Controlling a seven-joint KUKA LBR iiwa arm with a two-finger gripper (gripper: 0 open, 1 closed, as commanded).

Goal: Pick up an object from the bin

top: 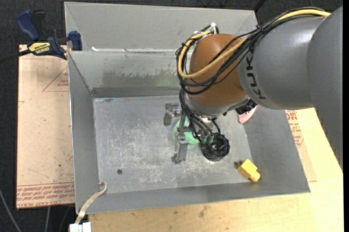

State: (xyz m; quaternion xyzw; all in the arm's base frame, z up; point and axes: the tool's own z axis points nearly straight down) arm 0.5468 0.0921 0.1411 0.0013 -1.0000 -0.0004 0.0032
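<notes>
Low down, end effector (178, 135) over green piece (190, 137), black round thing (216, 147) beside, grip indiscernible

What I can read stands on my own grey arm (294, 62): black capitals "KUK", turned sideways, just beside my orange wrist cover (215, 70); the rest of the word curves out of sight.

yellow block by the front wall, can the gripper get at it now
Probably yes. The yellow block lies alone on bare floor, nothing on it, apart from the black round thing. The gripper hangs nearby; the close bin wall may crowd it.
</notes>
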